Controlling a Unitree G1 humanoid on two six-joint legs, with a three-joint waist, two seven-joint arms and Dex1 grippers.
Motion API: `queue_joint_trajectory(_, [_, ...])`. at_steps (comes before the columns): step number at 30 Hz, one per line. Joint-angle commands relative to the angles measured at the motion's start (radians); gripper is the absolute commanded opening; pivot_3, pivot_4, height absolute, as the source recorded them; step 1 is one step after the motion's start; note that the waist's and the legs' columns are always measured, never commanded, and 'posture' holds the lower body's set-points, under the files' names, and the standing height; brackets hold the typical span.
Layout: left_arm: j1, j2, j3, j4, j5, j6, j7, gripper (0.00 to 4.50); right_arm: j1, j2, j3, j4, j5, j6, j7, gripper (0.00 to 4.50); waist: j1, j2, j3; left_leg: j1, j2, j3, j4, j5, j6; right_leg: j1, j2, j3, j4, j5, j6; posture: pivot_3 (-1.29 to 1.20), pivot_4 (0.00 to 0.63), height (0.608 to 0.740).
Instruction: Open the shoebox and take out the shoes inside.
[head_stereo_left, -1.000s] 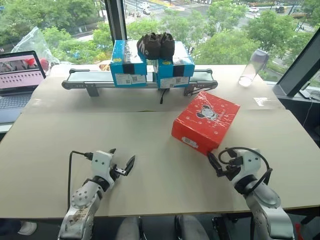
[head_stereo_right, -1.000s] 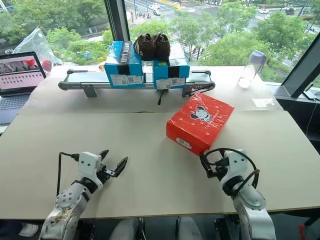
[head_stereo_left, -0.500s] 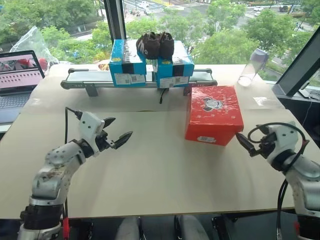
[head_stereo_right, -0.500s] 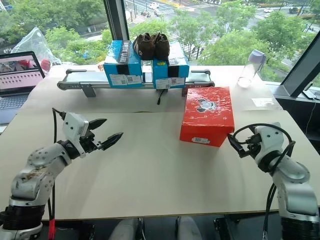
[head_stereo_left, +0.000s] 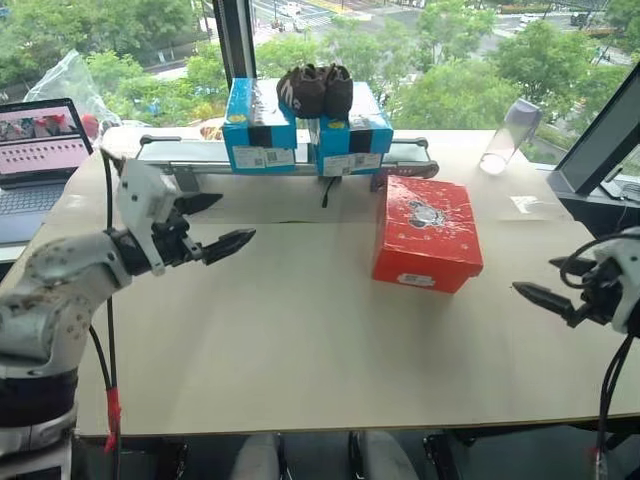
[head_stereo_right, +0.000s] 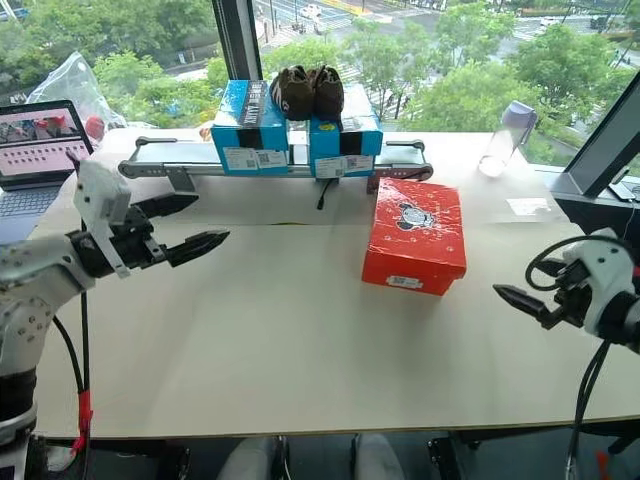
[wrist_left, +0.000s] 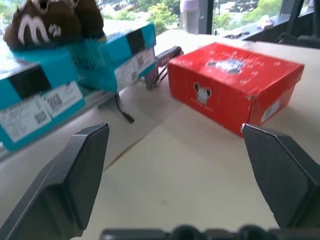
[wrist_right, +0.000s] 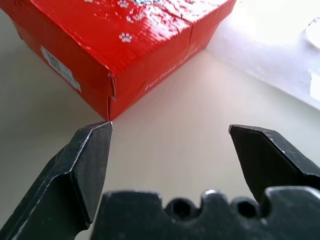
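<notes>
1. The red shoebox (head_stereo_left: 428, 233) sits closed on the tabletop (head_stereo_left: 300, 330), right of centre, with its white end label facing me. No shoes from inside it are visible, so opening has not begun.

2. The left gripper (head_stereo_left: 222, 225) hangs above the tabletop, well to the left of the box, with its jaws spread wide and holding nothing. The right gripper (head_stereo_left: 545, 298) hangs off the box's right near corner, apart from it, jaws likewise wide and empty.

3. In my judgement the step in hand is drawing both grippers up and away from the box after turning it. I cannot tell from these views which long side carries the hinge, so I would confirm that before committing a lift.

4. To open the lid well, I would bring the right jaws in low at the lid's free edge and catch only the lid lip, not the box wall below it. The left jaws should come across to steady the base on the opposite side.

5. Risk: the box is light cardboard on a smooth surface. An unbraced upward pull will likely slide or tip the whole box instead of opening it.

6. The two blue boxes (head_stereo_left: 258, 125) on the conveyor (head_stereo_left: 410, 150) behind, with dark brown shoes (head_stereo_left: 312, 90) on top, are not the target, nor is the laptop (head_stereo_left: 40, 160) at far left.
</notes>
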Motion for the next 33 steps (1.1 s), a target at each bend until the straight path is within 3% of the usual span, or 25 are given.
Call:
queue_joint_trajectory(1, [-0.068, -0.013, 0.012, -0.007, -0.015, 0.009, 0.046, 4.50, -0.056, -0.001, -0.025, 0.004, 0.003, -0.029, -0.020, 4.43, 0.000, 0.000, 0.000, 0.000, 0.000, 0.000, 0.000, 0.000, 0.000, 0.000, 0.000, 0.000, 0.000, 0.000, 0.000, 0.00, 0.150, 0.740])
queue_joint_trajectory(5, [-0.090, -0.058, 0.004, -0.003, -0.006, -0.003, 0.102, 4.50, -0.091, 0.033, -0.008, 0.010, -0.017, -0.040, -0.066, 4.43, 0.000, 0.000, 0.000, -0.001, -0.001, 0.000, 0.000, 0.000, 0.000, 0.000, 0.000, 0.001, -0.001, 0.003, 0.007, 0.00, 0.150, 0.740])
queue_joint_trajectory(9, [-0.043, -0.094, -0.081, 0.020, 0.123, -0.080, 0.153, 4.50, -0.106, 0.066, 0.014, 0.021, -0.074, -0.080, -0.133, 4.43, 0.001, 0.000, 0.000, -0.002, -0.001, 0.000, 0.000, 0.000, 0.000, 0.000, 0.000, 0.001, -0.001, 0.003, 0.007, 0.00, 0.150, 0.740])
queue_joint_trajectory(14, [-0.076, -0.245, -0.246, 0.127, 0.333, -0.150, 0.327, 4.50, -0.126, 0.113, 0.068, 0.039, -0.228, -0.100, -0.333, 4.43, 0.011, 0.000, 0.000, -0.002, -0.003, 0.000, 0.002, 0.000, 0.001, 0.001, -0.001, 0.001, 0.000, 0.004, 0.007, 0.00, 0.150, 0.740])
queue_joint_trajectory(18, [-0.110, -0.359, -0.310, 0.202, 0.401, -0.203, 0.363, 4.50, -0.105, 0.202, 0.032, -0.030, -0.213, -0.068, -0.423, 4.43, 0.020, -0.001, 0.000, -0.003, -0.003, -0.001, 0.006, 0.001, 0.001, 0.001, -0.001, 0.002, 0.000, 0.004, 0.006, 0.00, 0.150, 0.740])
queue_joint_trajectory(26, [-0.086, -0.307, -0.213, 0.185, 0.329, -0.169, 0.249, 4.50, -0.022, 0.193, -0.035, -0.135, -0.143, 0.000, -0.358, 4.43, 0.012, 0.000, 0.000, -0.004, -0.003, -0.001, 0.005, 0.000, 0.001, 0.000, 0.000, 0.003, 0.000, 0.007, 0.010, 0.00, 0.150, 0.740])
queue_joint_trajectory(29, [-0.063, -0.261, -0.165, 0.162, 0.249, -0.137, 0.155, 3.76, 0.026, 0.150, -0.050, -0.177, -0.100, 0.036, -0.271, 3.72, 0.010, 0.000, 0.000, -0.003, -0.002, -0.001, 0.005, 0.001, 0.001, 0.000, 0.000, 0.003, 0.000, 0.007, 0.010, 0.00, 0.150, 0.740])
queue_joint_trajectory(33, [-0.041, -0.209, -0.165, 0.149, 0.203, -0.104, 0.063, 2.33, 0.063, 0.102, -0.079, -0.205, -0.061, 0.056, -0.197, 2.37, 0.011, 0.000, 0.000, -0.003, -0.003, -0.001, 0.006, 0.001, 0.001, 0.001, -0.001, 0.003, 0.000, 0.004, 0.005, 0.00, 0.150, 0.740])
